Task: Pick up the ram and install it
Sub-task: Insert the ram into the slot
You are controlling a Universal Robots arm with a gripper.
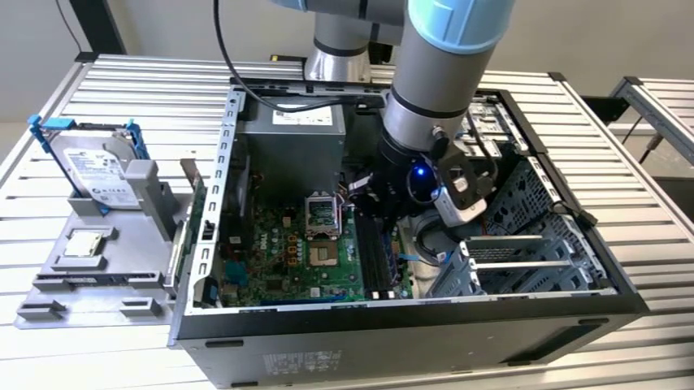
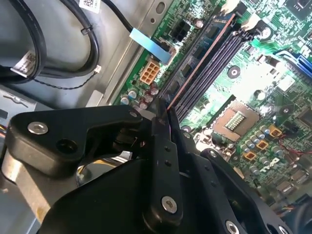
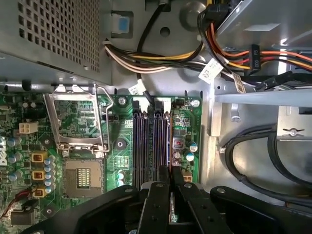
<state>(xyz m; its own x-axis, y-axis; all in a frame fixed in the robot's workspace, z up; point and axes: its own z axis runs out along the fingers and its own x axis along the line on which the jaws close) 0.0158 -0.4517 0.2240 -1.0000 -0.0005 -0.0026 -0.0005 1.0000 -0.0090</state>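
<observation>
The tool [image 2: 163,114] is down inside the open computer case [image 1: 607,280], its two fingers [image 2: 165,161] drawn close together and clamped on the ram [image 2: 195,68]. The ram is a thin dark stick held on edge, running straight out from between the fingertips along the memory slots [image 3: 151,141] of the green motherboard [image 1: 314,272]. In the first wrist view the tool [image 3: 170,187] sits directly over those slots, with the ram's edge just showing between the fingers. Whether the ram is fully seated in its slot cannot be told.
</observation>
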